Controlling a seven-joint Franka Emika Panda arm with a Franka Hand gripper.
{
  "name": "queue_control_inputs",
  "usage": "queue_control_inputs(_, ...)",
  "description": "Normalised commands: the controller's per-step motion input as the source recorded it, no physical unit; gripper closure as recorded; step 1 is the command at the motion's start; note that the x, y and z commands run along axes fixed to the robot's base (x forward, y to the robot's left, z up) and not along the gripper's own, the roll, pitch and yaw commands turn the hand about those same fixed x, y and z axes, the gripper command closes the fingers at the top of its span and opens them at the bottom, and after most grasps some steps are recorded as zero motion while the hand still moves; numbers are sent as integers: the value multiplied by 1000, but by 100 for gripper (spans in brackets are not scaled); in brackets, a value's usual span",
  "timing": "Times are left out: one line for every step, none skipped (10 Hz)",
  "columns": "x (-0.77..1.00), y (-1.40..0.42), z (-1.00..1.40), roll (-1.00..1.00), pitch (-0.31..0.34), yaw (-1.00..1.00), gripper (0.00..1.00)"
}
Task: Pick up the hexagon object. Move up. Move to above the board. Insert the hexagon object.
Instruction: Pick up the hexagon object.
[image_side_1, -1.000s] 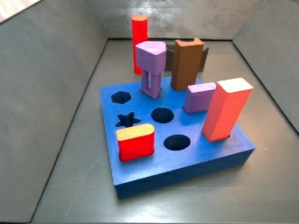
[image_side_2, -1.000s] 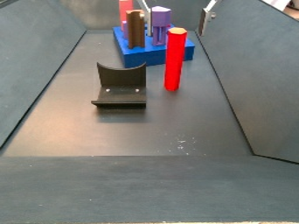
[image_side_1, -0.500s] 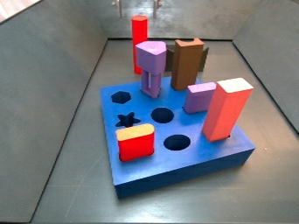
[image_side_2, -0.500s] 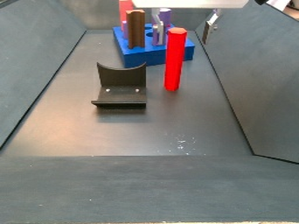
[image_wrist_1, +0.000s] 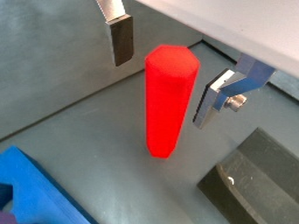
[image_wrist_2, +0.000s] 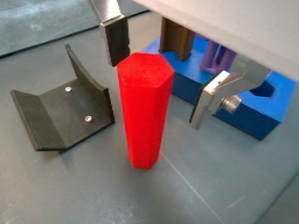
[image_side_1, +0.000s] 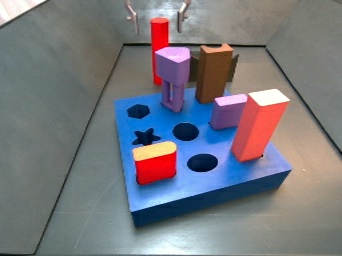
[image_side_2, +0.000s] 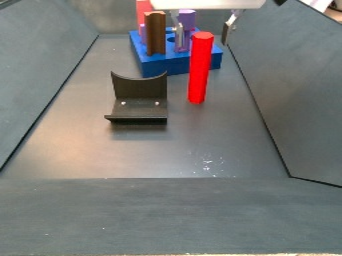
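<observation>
Since a second ago, our gripper (image_side_2: 201, 18) has come down over the hexagon object (image_side_2: 199, 67). Both wrist views show our fingers (image_wrist_1: 121, 39) spread wide either side of the upright peg (image_wrist_2: 143, 109), not touching. Side views show it standing on the floor behind the board (image_side_1: 201, 180), beside the fixture (image_side_2: 138, 98).

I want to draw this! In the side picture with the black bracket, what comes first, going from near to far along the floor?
Fixture → hexagon object → board; the open end effector hangs above the hexagon object.
</observation>
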Motion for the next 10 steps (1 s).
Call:
queue_control_inputs(0, 166, -189, 213, 56, 131, 0)
queue_control_inputs(0, 174, -163, 263, 77, 160, 0)
queue_control_inputs(0, 131, -160, 301, 80, 134, 0)
queue_control_inputs(0, -29, 0, 47, 0, 0, 0)
queue_control_inputs(0, 0, 0, 0, -6, 0, 0)
queue_control_inputs(0, 0, 0, 0, 0, 0, 0)
queue_control_inputs(0, 0, 0, 0, 0, 0, 100)
queue_control_inputs(0, 0, 0, 0, 0, 0, 100)
queue_control_inputs(0, 0, 0, 0, 0, 0, 100)
queue_control_inputs(0, 0, 0, 0, 0, 0, 100)
